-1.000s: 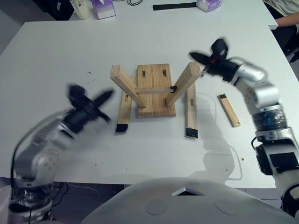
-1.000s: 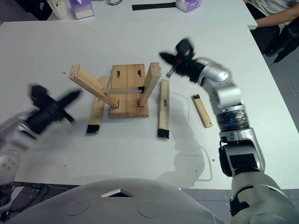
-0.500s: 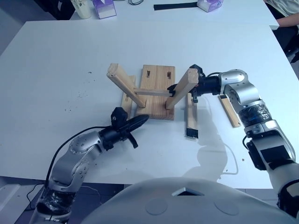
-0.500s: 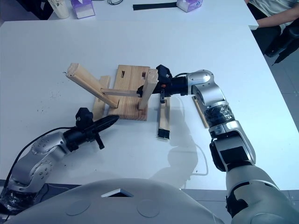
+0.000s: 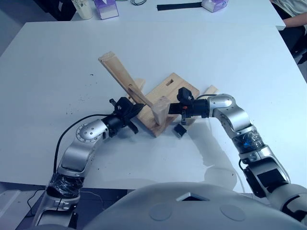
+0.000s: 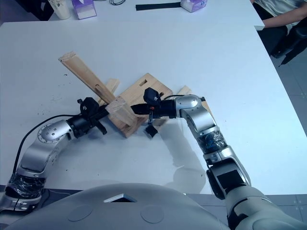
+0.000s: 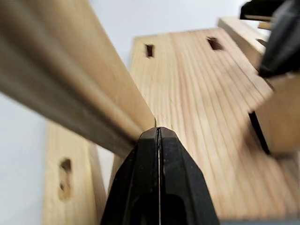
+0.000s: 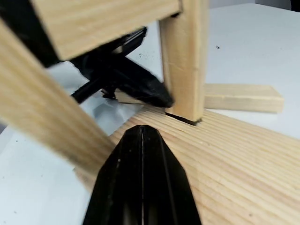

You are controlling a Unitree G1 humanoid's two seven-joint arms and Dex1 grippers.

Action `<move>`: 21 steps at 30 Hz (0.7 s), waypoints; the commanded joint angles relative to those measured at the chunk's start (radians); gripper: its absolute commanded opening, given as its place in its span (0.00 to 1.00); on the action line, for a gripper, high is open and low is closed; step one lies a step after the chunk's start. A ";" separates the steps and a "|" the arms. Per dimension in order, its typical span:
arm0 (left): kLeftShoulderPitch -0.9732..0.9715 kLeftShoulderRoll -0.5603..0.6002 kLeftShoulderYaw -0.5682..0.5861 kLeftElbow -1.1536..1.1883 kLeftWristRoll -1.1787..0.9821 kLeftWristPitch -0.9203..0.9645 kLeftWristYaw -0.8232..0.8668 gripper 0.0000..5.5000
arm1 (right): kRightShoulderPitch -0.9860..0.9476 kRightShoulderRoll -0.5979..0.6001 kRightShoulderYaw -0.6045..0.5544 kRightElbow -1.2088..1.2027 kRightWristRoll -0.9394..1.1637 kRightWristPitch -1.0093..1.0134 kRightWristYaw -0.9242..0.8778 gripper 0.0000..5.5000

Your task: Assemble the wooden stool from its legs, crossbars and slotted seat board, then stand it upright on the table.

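The slotted seat board (image 5: pixel 171 86) lies on the white table (image 5: pixel 57 57), turned at an angle. A long wooden leg (image 5: pixel 120 76) leans up from it toward the far left. A second leg (image 5: pixel 161 109) stands at the board's near corner. My left gripper (image 5: pixel 135 111) is shut, its tip against the foot of the leaning leg (image 7: pixel 70 79) where it meets the board (image 7: pixel 201 108). From the other side, my right gripper (image 5: pixel 173 108) is shut just over the board (image 8: pixel 234 154), close to the standing leg (image 8: pixel 185 61). Their tips are apart.
Loose wooden pieces lie around the board: one behind it (image 5: pixel 139 85), one at its right (image 5: pixel 210 90), one with a black end cap (image 5: pixel 181 130) near my right gripper. A bottle (image 5: pixel 84 7), a purple box (image 5: pixel 106 7) and a black strip (image 5: pixel 178 6) sit at the far edge.
The seat board and its legs have turned and shifted, with the left leg leaning further out. Both grippers moved inward to the board's near corner. The loose pieces stayed near the board.
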 commanded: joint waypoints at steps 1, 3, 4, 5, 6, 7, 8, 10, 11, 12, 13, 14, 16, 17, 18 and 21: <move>-0.092 0.030 0.046 0.063 0.029 0.018 0.001 0.00 | 0.031 0.009 0.034 -0.103 0.001 0.064 -0.036 0.00; -0.129 0.041 0.048 0.113 0.044 0.004 -0.012 0.00 | 0.040 0.018 0.061 -0.134 -0.010 0.087 -0.052 0.00; -0.150 0.044 0.045 0.141 0.051 -0.006 -0.022 0.00 | 0.044 0.022 0.075 -0.144 -0.017 0.096 -0.060 0.00; -0.172 0.042 0.042 0.172 0.056 -0.016 -0.031 0.00 | 0.046 0.025 0.089 -0.151 -0.022 0.104 -0.067 0.00; -0.198 0.037 0.037 0.209 0.064 -0.029 -0.040 0.00 | 0.048 0.028 0.101 -0.157 -0.025 0.113 -0.073 0.00; -0.218 0.032 0.032 0.239 0.070 -0.040 -0.047 0.00 | 0.050 0.030 0.110 -0.161 -0.026 0.117 -0.078 0.00; -0.233 0.028 0.030 0.262 0.074 -0.048 -0.052 0.00 | 0.050 0.032 0.114 -0.165 -0.026 0.121 -0.083 0.00; -0.233 0.021 0.043 0.275 0.063 -0.051 -0.059 0.00 | 0.038 0.031 0.092 -0.173 -0.016 0.124 -0.097 0.00; -0.224 0.019 0.055 0.271 0.053 -0.048 -0.061 0.00 | 0.028 0.028 0.074 -0.173 -0.010 0.125 -0.105 0.00; -0.201 0.019 0.078 0.252 0.033 -0.039 -0.061 0.00 | 0.006 0.022 0.040 -0.166 0.001 0.123 -0.111 0.00; -0.174 0.019 0.110 0.228 0.003 -0.023 -0.064 0.00 | -0.025 0.011 0.003 -0.147 0.008 0.114 -0.115 0.00; -0.144 0.017 0.151 0.200 -0.028 -0.008 -0.060 0.00 | -0.067 -0.001 -0.031 -0.109 0.006 0.095 -0.119 0.00; -0.112 0.012 0.220 0.160 -0.087 0.023 -0.052 0.00 | -0.136 -0.024 -0.075 -0.026 -0.019 0.052 -0.128 0.00; -0.101 0.009 0.256 0.145 -0.115 0.042 -0.044 0.00 | -0.181 -0.040 -0.079 0.049 -0.057 0.005 -0.137 0.00; -0.091 0.008 0.283 0.135 -0.136 0.055 -0.040 0.00 | -0.222 -0.053 -0.071 0.131 -0.103 -0.051 -0.144 0.00; -0.017 0.015 0.328 0.085 -0.164 0.100 -0.035 0.00 | -0.377 -0.042 -0.023 0.478 -0.246 -0.263 -0.190 0.00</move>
